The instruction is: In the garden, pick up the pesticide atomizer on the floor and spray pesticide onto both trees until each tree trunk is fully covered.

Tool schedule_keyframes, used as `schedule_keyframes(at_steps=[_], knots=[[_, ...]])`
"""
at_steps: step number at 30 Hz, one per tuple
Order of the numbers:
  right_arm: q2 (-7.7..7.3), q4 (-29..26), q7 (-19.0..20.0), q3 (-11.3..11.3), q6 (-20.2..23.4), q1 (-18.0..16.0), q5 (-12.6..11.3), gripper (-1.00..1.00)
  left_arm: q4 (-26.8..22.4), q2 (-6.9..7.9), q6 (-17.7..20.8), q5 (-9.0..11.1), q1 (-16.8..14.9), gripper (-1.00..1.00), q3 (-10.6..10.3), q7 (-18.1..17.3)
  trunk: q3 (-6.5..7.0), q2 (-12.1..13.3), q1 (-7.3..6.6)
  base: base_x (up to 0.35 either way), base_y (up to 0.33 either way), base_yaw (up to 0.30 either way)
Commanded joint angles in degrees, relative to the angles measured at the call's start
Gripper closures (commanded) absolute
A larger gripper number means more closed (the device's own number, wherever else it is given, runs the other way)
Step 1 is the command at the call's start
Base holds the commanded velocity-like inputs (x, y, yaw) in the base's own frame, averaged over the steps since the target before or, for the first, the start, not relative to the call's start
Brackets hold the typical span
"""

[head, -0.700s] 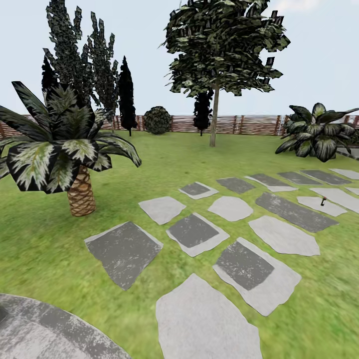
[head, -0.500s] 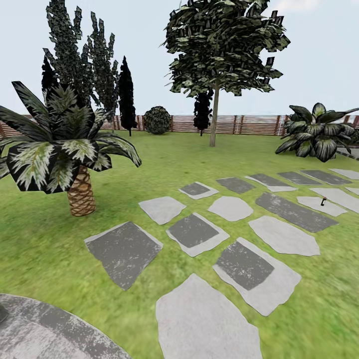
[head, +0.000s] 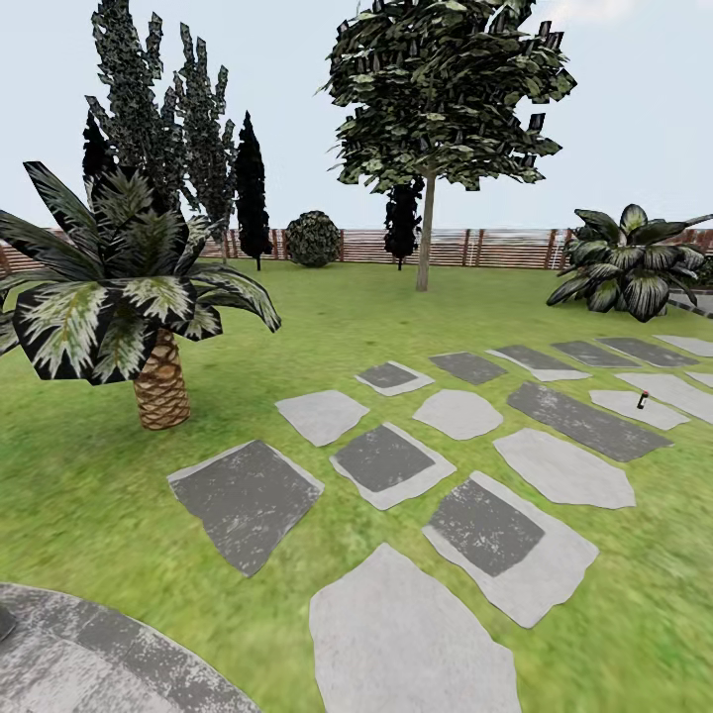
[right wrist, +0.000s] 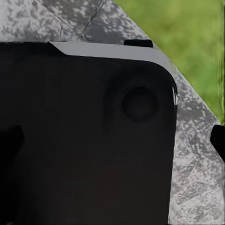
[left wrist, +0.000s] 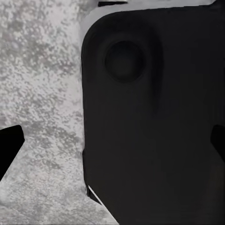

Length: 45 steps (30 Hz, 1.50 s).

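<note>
- The pesticide atomizer [head: 643, 399], tiny and dark, stands on a pale paving stone [head: 634, 408] at the right edge of the head view, middle height.
- Grey stepping stones run across the lawn [head: 89, 495] from lower centre toward the right.
- One tall tree [head: 428, 89] with a bare trunk [head: 426, 238] rises at upper centre, before the slatted fence [head: 495, 248].
- A short palm [head: 158, 386] sits at the left.
- In each wrist view, dark finger tips sit at the frame's sides over mottled grey stone; the state of the left fingers [left wrist: 9, 145] and right fingers [right wrist: 218, 138] cannot be told.
</note>
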Motion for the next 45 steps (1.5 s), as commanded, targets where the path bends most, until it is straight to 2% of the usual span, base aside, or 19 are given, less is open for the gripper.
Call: schedule_keyframes(at_steps=[1, 8, 9, 14, 18, 20, 24, 30, 38, 43, 45], knots=[[-0.33, -0.31, -0.02, 0.00, -0.45, -0.03, 0.01, -1.00, -0.36, 0.18, 0.02, 0.01, -0.35, -1.00, -0.01, 0.06, -0.06, -0.03, 0.00, 0.000, 0.000, 0.000], [-2.58, -2.57, -0.03, -0.06, -2.70, -0.03, 0.03, -1.00, -2.64, 0.13, -0.17, 0.01, -2.67, -1.00, 0.29, 0.10, -0.06, -0.03, 0.00, 0.000, 0.000, 0.000], [-5.81, -19.21, -0.03, -0.07, -9.97, -0.06, 0.00, -1.00, -15.86, 0.14, -0.19, 0.01, -8.20, -1.00, 0.31, 0.06, -0.06, -0.03, 0.00, 0.000, 0.000, 0.000], [-6.34, -26.28, 0.07, -0.07, -11.75, -0.19, -0.10, -1.00, -16.36, 0.23, -0.50, -0.52, -13.14, -1.00, 0.18, -0.10, -0.06, -0.03, 0.00, 0.000, 0.000, 0.000], [-6.12, -31.67, 0.21, 0.04, -12.13, -0.20, -0.03, -1.00, -16.35, 0.46, -4.16, -0.72, -15.30, -1.00, 0.11, -0.12, -0.06, -0.03, 0.00, 0.000, 0.000, 0.000], [-6.14, -32.42, 0.14, -0.02, -12.13, -0.20, 0.07, -1.00, -16.29, 1.08, -6.39, -0.34, -15.42, -1.00, 0.25, -0.16, -0.06, -0.03, 0.00, 0.000, 0.000, -0.013], [-6.50, -32.65, 0.23, -0.04, -12.10, -0.20, 0.04, -1.00, -16.18, 1.66, -7.61, 0.07, -15.01, -1.00, 0.50, -0.32, -0.06, -0.03, 0.00, 0.000, 0.000, -0.187], [-6.48, -29.87, 0.28, -0.11, -12.12, -0.20, -0.10, -1.00, -16.12, 1.75, -8.09, 1.46, -14.90, -1.00, 0.49, -0.77, -0.06, -0.03, 0.00, 0.000, 0.000, -0.289], [-6.49, -28.83, 0.24, -0.19, -12.12, -0.20, -0.15, -1.00, -15.73, 1.71, -8.19, 1.71, -14.96, -1.00, 0.41, -0.79, -0.06, -0.03, 0.00, 0.027, 0.000, -0.300], [-6.43, -28.80, 0.24, -2.51, -12.12, -0.20, -0.15, -1.00, -15.56, 1.77, -8.19, 1.68, -14.98, -1.00, 0.43, -0.79, -0.06, -0.03, 0.00, 0.293, 0.000, -0.300], [-6.41, -28.80, 0.24, -2.70, -12.12, -0.20, -0.15, -1.00, -15.54, 1.76, -8.19, 1.68, -14.99, -1.00, 0.43, -0.79, -0.06, -0.03, 0.00, 0.332, 0.000, -0.300]])
